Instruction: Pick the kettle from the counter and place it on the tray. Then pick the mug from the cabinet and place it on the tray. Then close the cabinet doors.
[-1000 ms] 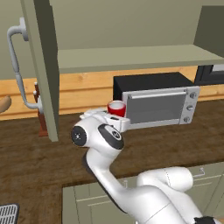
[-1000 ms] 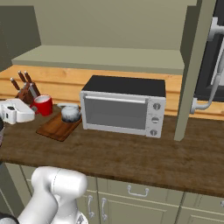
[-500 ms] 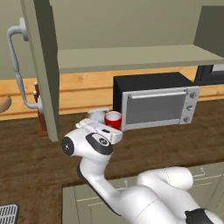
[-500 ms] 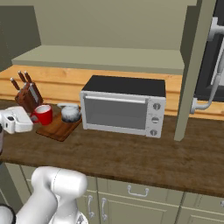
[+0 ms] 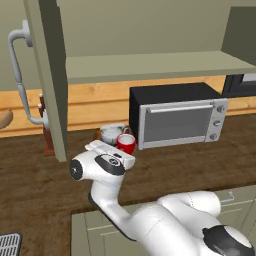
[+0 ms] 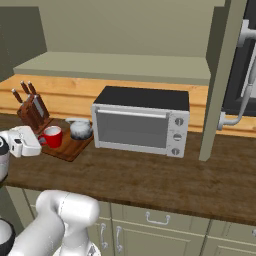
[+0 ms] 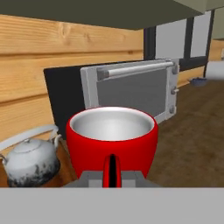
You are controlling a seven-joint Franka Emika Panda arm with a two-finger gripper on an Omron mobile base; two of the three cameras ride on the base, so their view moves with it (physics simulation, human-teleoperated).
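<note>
My gripper (image 7: 112,176) is shut on the handle of the red mug (image 7: 112,138), whose pale inside faces up. The mug (image 6: 51,136) hangs low over the left part of the reddish-brown tray (image 6: 72,148); I cannot tell whether it touches. The silvery kettle (image 6: 80,129) stands on the tray just right of the mug, and in the hand view the kettle (image 7: 29,160) lies to the left. From the left base view the mug (image 5: 126,143) sits in front of the kettle (image 5: 112,132), with my gripper (image 5: 122,151) just below. Both cabinet doors (image 5: 47,75) (image 6: 220,80) stand open.
A black and silver toaster oven (image 6: 141,121) stands on the dark counter (image 6: 150,177) right of the tray. A knife block (image 6: 32,111) stands behind the tray at the left. The pale cabinet shelf (image 5: 150,65) runs overhead. A curved bar handle (image 5: 20,75) juts from the left door.
My hand has come down and towards the tray with the mug, which now sits lower, right beside the kettle.
</note>
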